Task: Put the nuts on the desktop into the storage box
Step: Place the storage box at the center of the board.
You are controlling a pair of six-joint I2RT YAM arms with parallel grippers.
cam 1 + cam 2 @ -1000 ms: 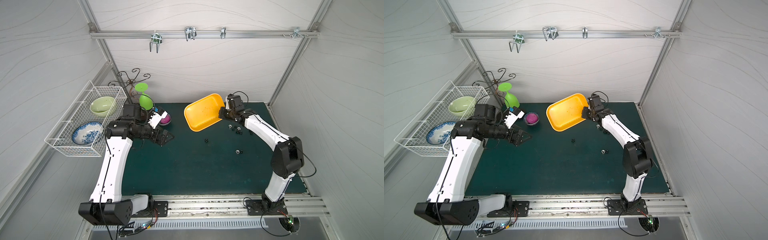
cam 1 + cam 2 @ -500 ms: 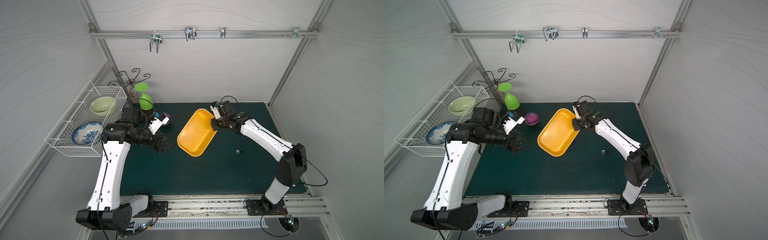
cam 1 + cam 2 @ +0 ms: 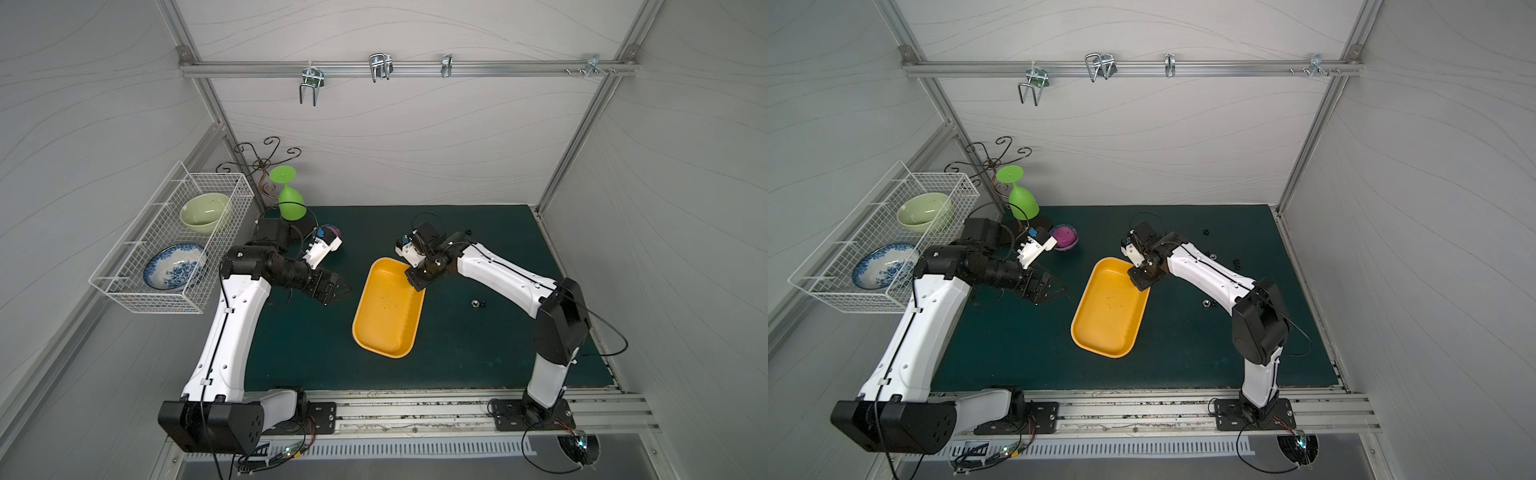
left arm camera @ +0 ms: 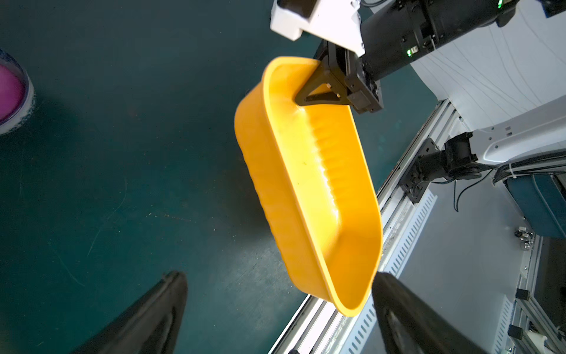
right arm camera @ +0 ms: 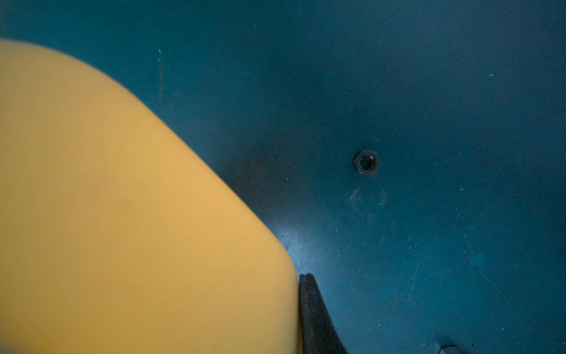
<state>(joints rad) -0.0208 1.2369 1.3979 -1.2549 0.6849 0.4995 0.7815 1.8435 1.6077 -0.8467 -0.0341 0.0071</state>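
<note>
White panel walls close in the dark green table [image 3: 316, 345]. Near its middle lies the box [image 3: 386, 322], its long axis running front to back with the near end swung slightly left. A few specks on its floor are too small to name. The left wrist view shows a shadow under the box [image 4: 306, 184], but I cannot tell whether it is lifted or resting flat.

The nuts [image 3: 478, 303] all lie to the right of the box and clear of it. A silver and a black one sit together beside the right arm [image 3: 498, 274], and in a top view more are scattered farther back [image 3: 1212, 256]. The right wrist view shows one black nut [image 5: 366, 162] flat on the table, just past the box's outer wall.

The right jaws are clamped shut on the rim at the box's far right corner, with one of the fingers [image 4: 320, 92] inside the wall. The left jaws stand wide apart and empty, touching nothing, over bare table to the left of the box and aimed at its long side.

The right arm is clearly nearer the nuts than the left arm [image 3: 237, 316]. Since its jaws are taken up by the rim, it would likely have to let go, or drag the box right, before any nut can be picked.
</note>
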